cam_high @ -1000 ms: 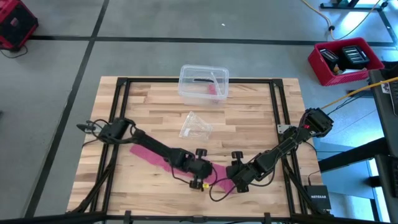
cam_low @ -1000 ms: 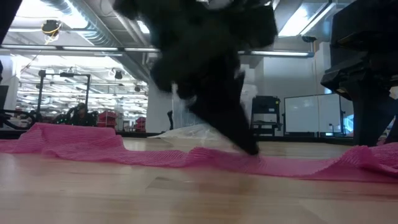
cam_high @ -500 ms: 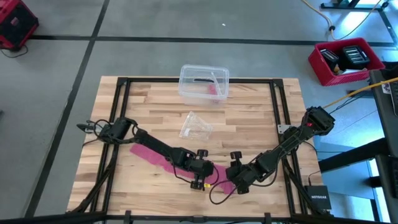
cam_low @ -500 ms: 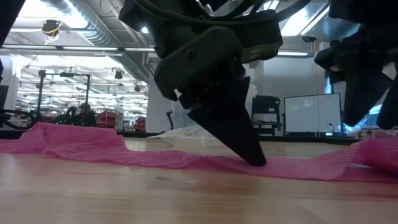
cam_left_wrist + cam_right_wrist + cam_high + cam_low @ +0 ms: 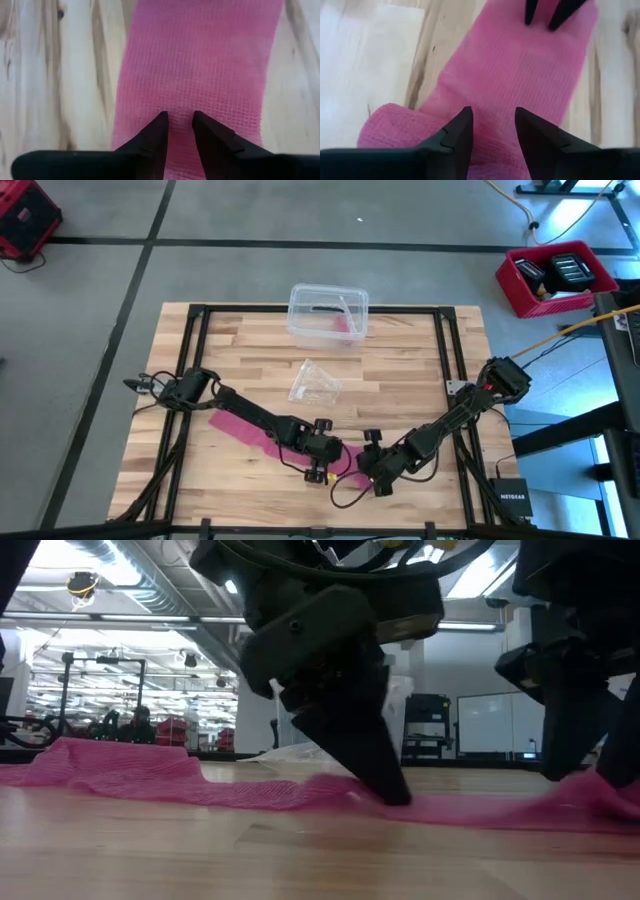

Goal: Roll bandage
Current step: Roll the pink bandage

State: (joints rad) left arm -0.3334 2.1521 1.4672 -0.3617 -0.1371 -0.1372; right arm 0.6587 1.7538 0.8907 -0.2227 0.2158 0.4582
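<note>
Pink bandage [image 5: 247, 432]: a flat woven strip lying on the wooden surface [image 5: 400, 370], nearer the camera-side edge than the clear plastic box [image 5: 327, 313]; from below the box it runs slantwise toward the left arm's side.
Bandage far end: in the low view it rises in a soft hump [image 5: 110, 762] well away from both grippers.
Bandage near end: in the right wrist view the fabric [image 5: 520, 75] bunches into a thicker fold beside the right fingers.
Left gripper [image 5: 326, 452]: down on the strip about midway along it, below the box; jaws released by a narrow gap, their tips pressed on the fabric with a little pink showing between them [image 5: 178, 120].
Left fingers [image 5: 365, 755]: a dark wedge whose tip touches the bandage in the low view.
Right gripper [image 5: 368, 471]: just beside the left gripper, on the side away from the hump; jaws parted, tips resting on the bunched end of the strip [image 5: 492, 125].
Clear wrapper [image 5: 315, 383]: crumpled on the surface between the box and the bandage, apart from both.
Red bin [image 5: 553, 277]: on the floor, well off to the right of the box.
</note>
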